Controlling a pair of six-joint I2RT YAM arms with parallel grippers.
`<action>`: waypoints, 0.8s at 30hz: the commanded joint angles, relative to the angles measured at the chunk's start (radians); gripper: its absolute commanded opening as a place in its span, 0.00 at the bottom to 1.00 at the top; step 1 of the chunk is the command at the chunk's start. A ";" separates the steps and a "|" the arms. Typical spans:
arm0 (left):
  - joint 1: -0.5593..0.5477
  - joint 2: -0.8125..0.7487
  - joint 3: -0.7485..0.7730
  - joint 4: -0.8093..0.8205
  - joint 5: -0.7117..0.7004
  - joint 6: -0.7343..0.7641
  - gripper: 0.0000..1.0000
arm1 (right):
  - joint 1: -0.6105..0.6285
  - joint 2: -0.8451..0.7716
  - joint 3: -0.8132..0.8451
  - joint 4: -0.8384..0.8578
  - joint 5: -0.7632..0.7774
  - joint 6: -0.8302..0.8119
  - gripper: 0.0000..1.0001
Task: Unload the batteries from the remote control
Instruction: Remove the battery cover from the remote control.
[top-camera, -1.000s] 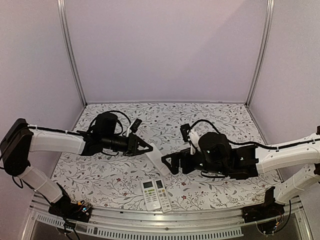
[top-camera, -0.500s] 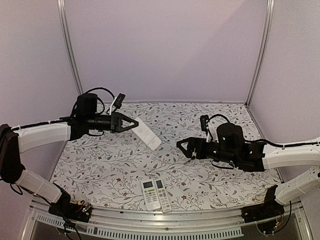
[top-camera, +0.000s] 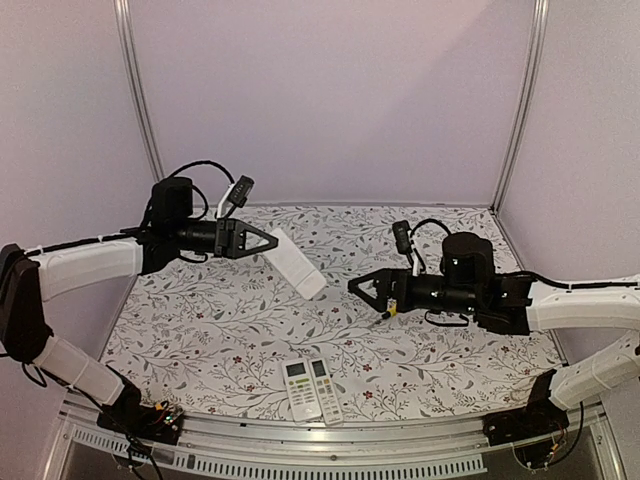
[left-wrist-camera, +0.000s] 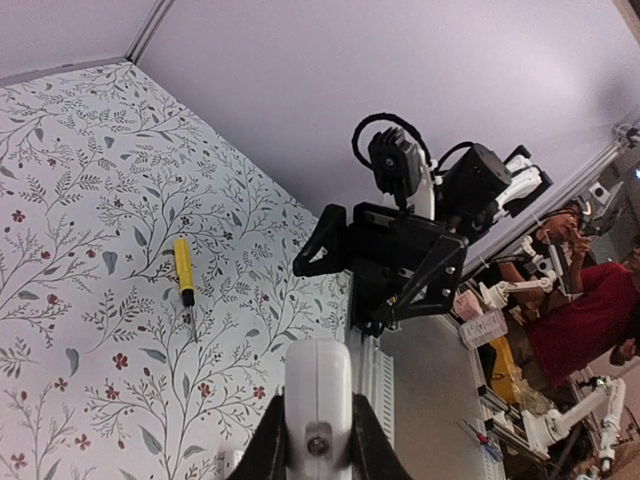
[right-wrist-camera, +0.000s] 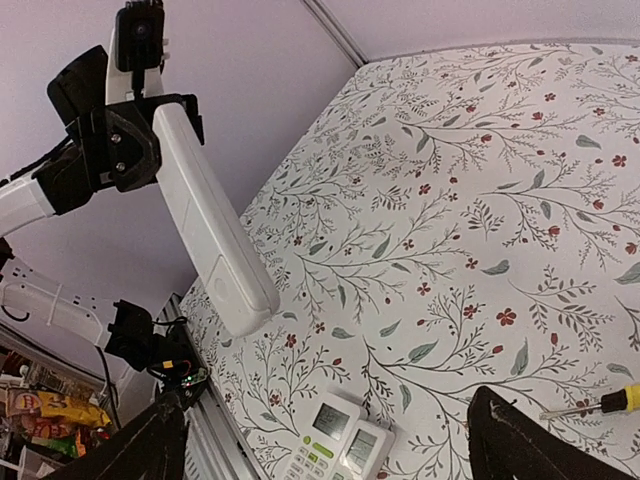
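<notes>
1. The left claw (top-camera: 268, 241) is clamping shut on one short end of a white remote (top-camera: 296, 265); in the left wrist view its dark fingers (left-wrist-camera: 268, 450) are pressing on both sides of that end
2. The right claw (top-camera: 362, 293) is standing wide open and is gripping nothing; its fingertips (right-wrist-camera: 150, 445) are sitting far apart at the bottom corners of the right wrist view
3. The white remote is hanging in the air above the table (top-camera: 200, 330), touching no surface; it is sloping from the left claw down toward the middle of the table, and its free end is pointing toward the right claw with a clear gap between them
4. A plain, buttonless face of that remote is turning toward the right wrist camera; the batteries are not showing in any view, and whether they are sitting inside cannot be told
5. A yellow-handled screwdriver (top-camera: 387, 313) is lying flat on the table just below the right claw, apart from its fingers
6. Two more remotes (top-camera: 310, 386) are lying side by side, buttons up, at the near edge of the table between the arm bases; they are resting well apart from both claws
7. The table is wearing a floral cloth, and both arms are reaching inward over it from opposite sides
</notes>
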 joint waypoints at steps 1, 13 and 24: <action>-0.006 0.002 -0.040 0.060 0.056 -0.009 0.00 | -0.001 0.071 0.070 0.032 -0.146 -0.033 0.93; -0.069 -0.007 -0.055 0.057 0.066 0.006 0.00 | 0.031 0.231 0.142 0.116 -0.255 -0.011 0.81; -0.086 -0.001 -0.060 0.082 0.082 -0.005 0.00 | 0.033 0.291 0.113 0.271 -0.318 0.070 0.66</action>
